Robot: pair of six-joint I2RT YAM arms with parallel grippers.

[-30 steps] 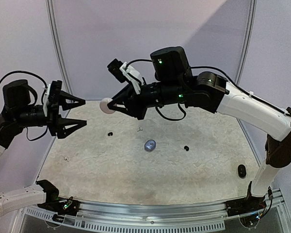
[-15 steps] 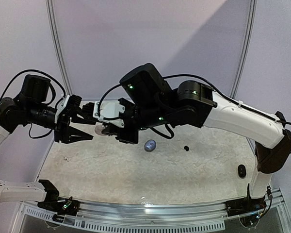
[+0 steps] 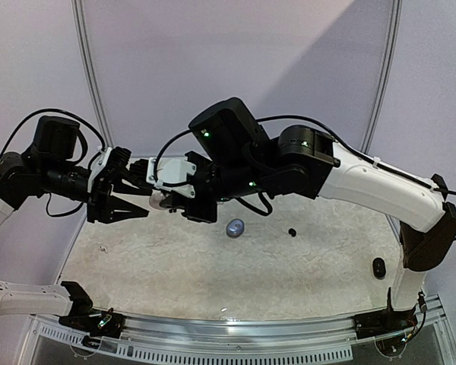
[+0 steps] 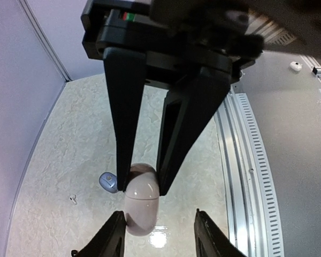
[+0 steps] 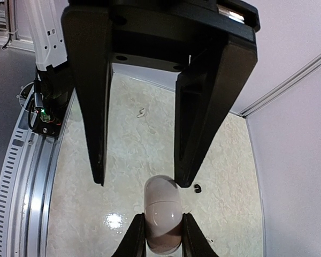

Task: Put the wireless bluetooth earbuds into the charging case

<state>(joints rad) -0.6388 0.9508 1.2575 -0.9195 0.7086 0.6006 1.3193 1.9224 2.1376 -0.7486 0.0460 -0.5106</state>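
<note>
My right gripper is shut on a white, egg-shaped charging case and holds it in the air over the table's left side. In the right wrist view the case sits between my own fingers. My left gripper is open, with its jaws on either side of the case's free end. In the left wrist view the case lies against the left finger. A black earbud lies right of centre and a white earbud at the left. The other earbuds show in the wrist views.
A blue-grey case lies at the table's centre, also seen in the left wrist view. A black case lies at the right edge. A metal rail runs along the near edge. Purple walls enclose the table.
The right arm swung down and left with the white case. The left arm moved towards it. The open left jaws now straddle the case, a little closer than half a second ago.
</note>
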